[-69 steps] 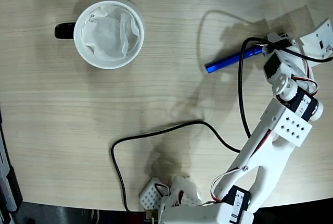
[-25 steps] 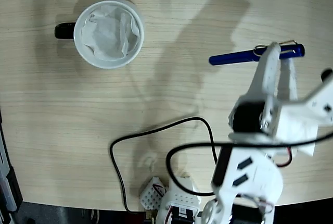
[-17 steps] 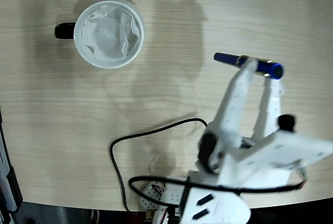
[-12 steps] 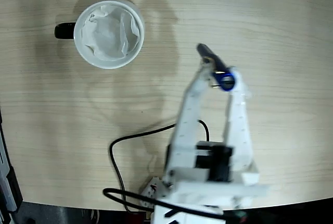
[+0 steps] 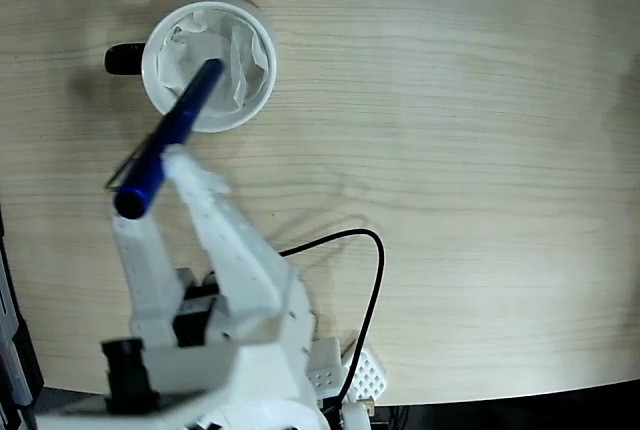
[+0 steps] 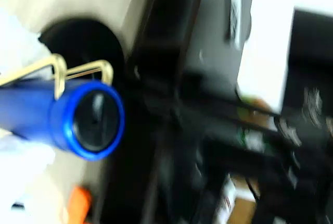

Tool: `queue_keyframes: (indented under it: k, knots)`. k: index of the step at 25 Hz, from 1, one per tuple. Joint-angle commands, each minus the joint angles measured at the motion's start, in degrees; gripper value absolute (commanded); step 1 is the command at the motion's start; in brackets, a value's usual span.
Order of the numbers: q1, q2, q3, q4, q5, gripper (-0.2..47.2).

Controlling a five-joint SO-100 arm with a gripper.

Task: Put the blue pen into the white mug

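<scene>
Blue pen, brass-toned clip; white mug, black handle; pale wood-grain table.

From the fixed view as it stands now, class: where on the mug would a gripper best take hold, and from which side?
Grip the mug by its right rim wall, coming from above. The black handle points left, and the pen, held in the gripper, crosses the lower-left rim.

One blue pen is showing at the left of the fixed view. One white mug is sitting at the upper left. One robot arm with one gripper is reaching up from the bottom left. One black cable is curling near the bottom middle.
</scene>
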Motion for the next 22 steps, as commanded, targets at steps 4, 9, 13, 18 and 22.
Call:
queue_keyframes:
  k: [4,9,13,18,22]
  knots:
    - [-2.72,-0.97,5.10,-5.89,-0.62,0.1]
    - [-1.85,-0.97,11.16,-10.02,-0.62,0.1]
    - [-1.49,-0.53,15.73,-14.41,-0.62,0.2]
    - [-0.70,-0.26,20.30,-19.34,-0.53,9.1]
    - [-0.09,-0.26,24.43,-25.75,-0.26,11.9]
